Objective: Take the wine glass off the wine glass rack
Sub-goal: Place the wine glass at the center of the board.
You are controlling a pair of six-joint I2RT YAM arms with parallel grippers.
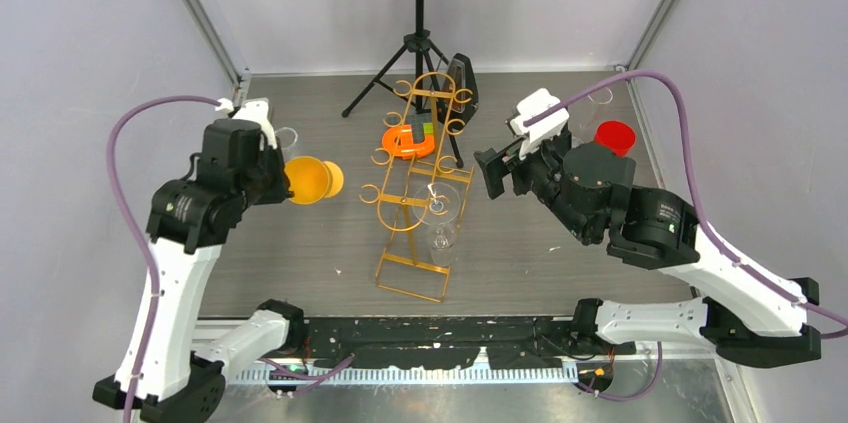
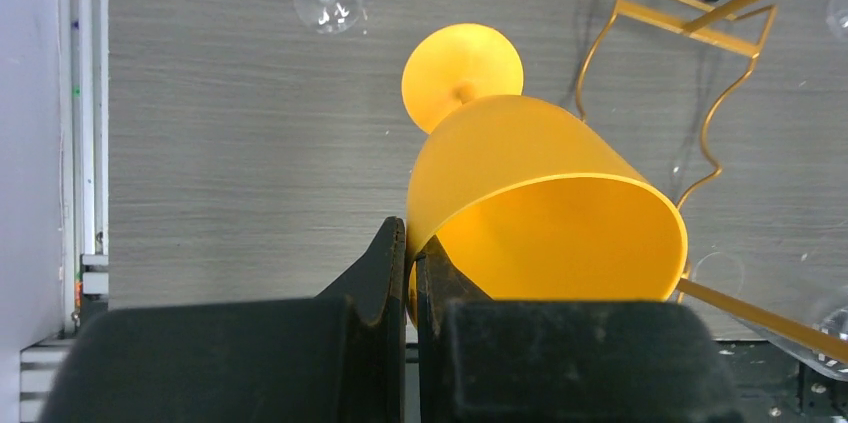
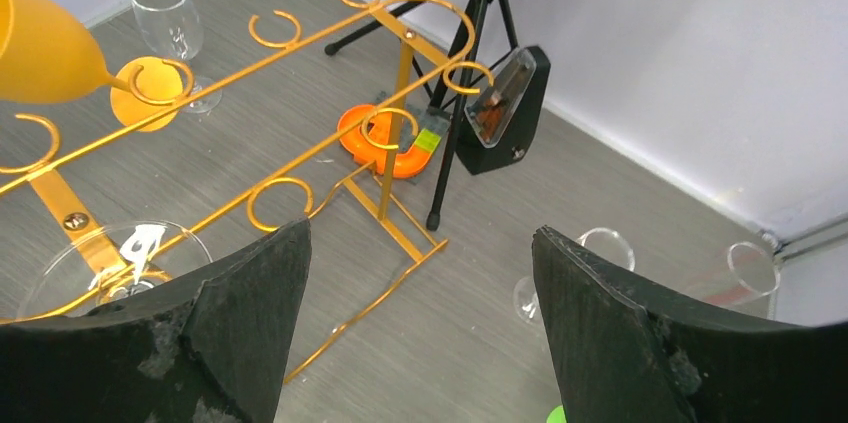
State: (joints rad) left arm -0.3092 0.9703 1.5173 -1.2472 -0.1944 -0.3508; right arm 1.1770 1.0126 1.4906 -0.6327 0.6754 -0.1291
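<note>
My L pincer (image 2: 412, 243) is pinched on the rim of the yellow wine glass (image 2: 540, 213). The glass lies sideways, foot twd the rack (image 3: 394, 133), just left of it, looks clear. R pincer (image 3: 418, 238) gapes wide, empty, on rack's right.

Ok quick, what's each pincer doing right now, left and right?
Left pincer: closed on the rim of the orange wine glass.
Right pincer: open, holding nothing.
</note>
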